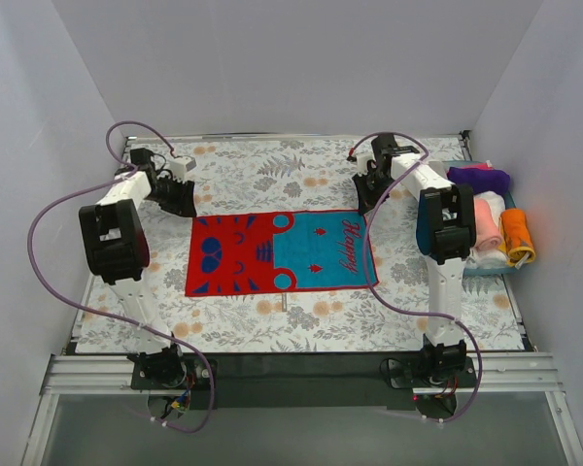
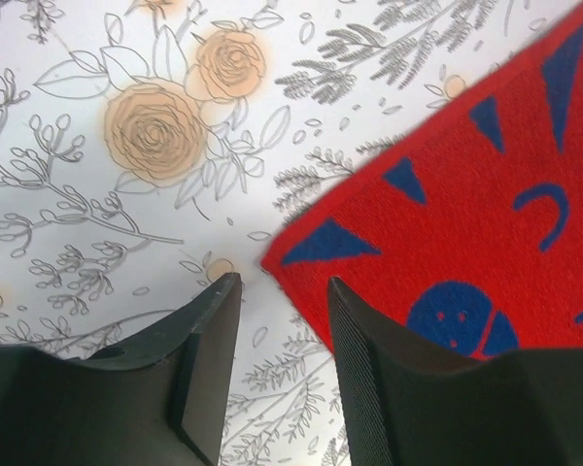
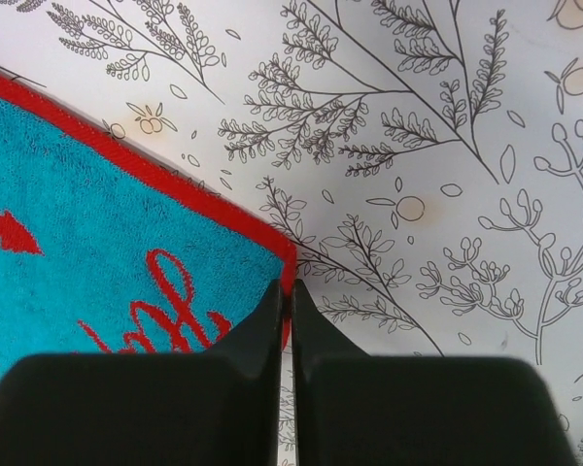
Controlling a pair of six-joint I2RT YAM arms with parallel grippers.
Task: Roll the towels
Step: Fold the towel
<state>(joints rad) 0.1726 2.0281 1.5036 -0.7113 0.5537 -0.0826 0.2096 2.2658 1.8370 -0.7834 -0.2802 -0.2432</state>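
Top external view has the red and teal towel [image 1: 282, 252] spread flat on the bench [image 1: 107, 330], lying between the 2 pincers. Its red half is toward the left pincer [image 1: 186, 205], and its teal half with red script is toward the right pincer [image 1: 364, 202]. Each pincer sits low at one of the towel's far corners.

Right wrist view shows the right pincer clenched, its 2 fingers [image 3: 262, 330] pressed together right at the corner of the teal half. A sliver of the red hem shows in the seam between them, so it grips the towel by that corner. The rest of the teal cloth spreads flat to the left of the fingers in this view.

Left wrist view shows the left pincer released, its fingers [image 2: 369, 369] standing apart with nothing between them. The tip of the red corner lies just ahead of the gap. The red cloth, with dark blue triangles and a blue round shape, runs off past the right-hand finger; whether that finger touches it cannot be told.

Under the towel lies the flower-and-fern covering [image 1: 272, 320]. Beyond the right pincer, off the towel's teal end, a bin [image 1: 496, 272] at the bench's right edge holds rolled cloths: a salmon-pink towel [image 1: 486, 221], a purple roll [image 1: 481, 180], an orange roll [image 1: 517, 236] and a white roll [image 1: 491, 256].
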